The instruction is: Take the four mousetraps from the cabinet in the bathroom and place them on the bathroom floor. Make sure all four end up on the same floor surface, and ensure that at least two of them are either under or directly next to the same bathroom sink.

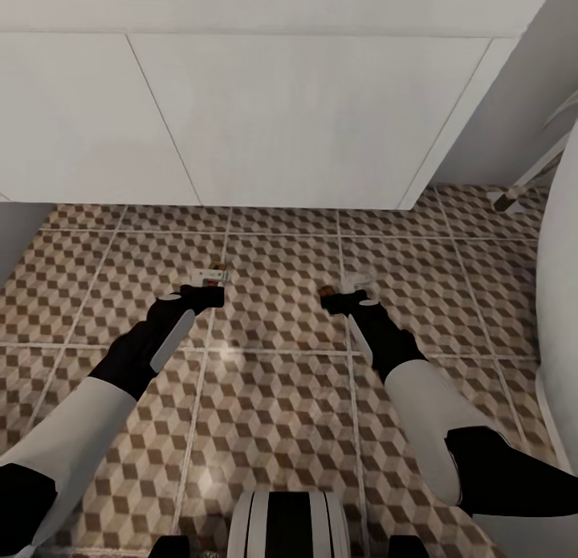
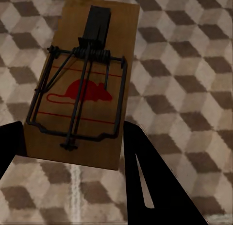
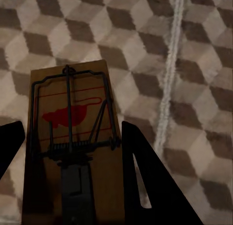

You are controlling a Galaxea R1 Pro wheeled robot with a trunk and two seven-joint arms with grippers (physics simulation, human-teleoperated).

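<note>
Tan wooden mousetrap (image 2: 80,84) clamped between my left gripper (image 1: 210,289) jaws, low over the bathroom floor (image 1: 273,413), at about 11 o'clock from my base. Second mousetrap (image 3: 73,137) pinched in my right gripper (image 1: 333,299), at about 1 o'clock. White vanity (image 1: 241,116) at 12 o'clock, close ahead. Judging: two traps carried to the sink area, neither released yet. Remaining: set both down, then the other two.

The floor (image 1: 273,397) is cube-patterned tile. A trap (image 2: 82,84) sits between the left fingers, another (image 3: 73,132) between the right, perhaps touching the tile.
</note>
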